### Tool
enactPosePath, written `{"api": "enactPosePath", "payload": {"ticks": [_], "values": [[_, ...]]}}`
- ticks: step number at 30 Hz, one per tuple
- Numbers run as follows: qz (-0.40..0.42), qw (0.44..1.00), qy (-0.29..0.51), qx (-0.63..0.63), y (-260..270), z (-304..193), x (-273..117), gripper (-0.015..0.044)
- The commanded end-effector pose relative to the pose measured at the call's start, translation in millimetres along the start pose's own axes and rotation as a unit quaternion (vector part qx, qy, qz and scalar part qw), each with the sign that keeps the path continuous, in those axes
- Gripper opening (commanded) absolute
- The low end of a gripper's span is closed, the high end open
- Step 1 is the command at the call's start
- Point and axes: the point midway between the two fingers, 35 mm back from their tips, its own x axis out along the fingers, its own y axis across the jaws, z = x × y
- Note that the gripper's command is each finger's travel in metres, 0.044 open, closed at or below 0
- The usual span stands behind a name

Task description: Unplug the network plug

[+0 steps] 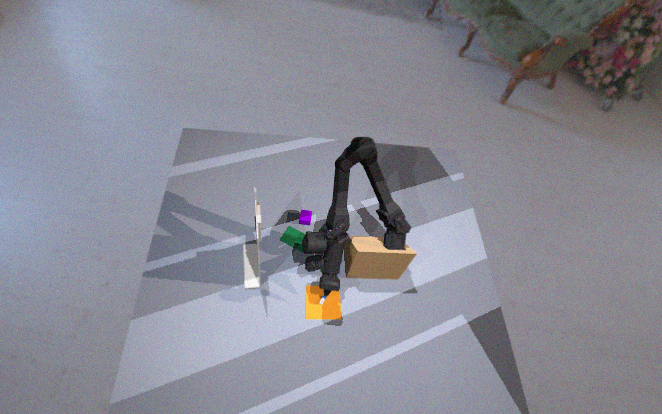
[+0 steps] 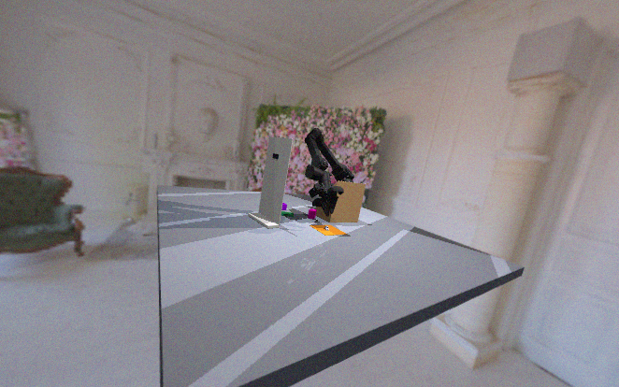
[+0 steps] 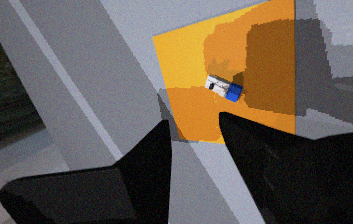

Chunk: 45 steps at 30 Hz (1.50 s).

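Note:
The small plug, white with a blue end point(image 1: 323, 299) point(image 2: 326, 228) point(image 3: 223, 88), lies on its own on the orange marked square point(image 1: 314, 311) point(image 2: 335, 232) point(image 3: 184, 65), inside its edges. My gripper point(image 2: 329, 213) point(image 3: 193, 122) is partly open, with nothing between its fingertips. It hangs above the square, clear of the plug; in the top view the arm hides most of the fingers. The upright panel point(image 1: 257, 218) point(image 2: 273, 187) stands off to the left, and its dark socket point(image 2: 275, 155) shows no plug.
A tan box point(image 1: 379, 265) point(image 2: 350, 202) stands beside the arm, under its base. Between arm and panel are a green block point(image 1: 291, 236) point(image 2: 287, 213) and a purple block point(image 1: 305, 217) point(image 2: 284, 206). A magenta object point(image 2: 311, 213) is near the gripper.

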Motion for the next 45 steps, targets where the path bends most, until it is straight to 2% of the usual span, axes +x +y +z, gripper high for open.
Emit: {"api": "enactPosePath", "payload": {"ticks": [1, 35, 45], "values": [[0.000, 1.000, -0.005, 0.003, 3, 3, -7, 0.0156], [0.001, 1.000, 0.001, 0.000, 30, -2, -46, 0.0156], [0.003, 1.000, -0.001, 0.002, 60, 4, -84, 0.0156]]}}
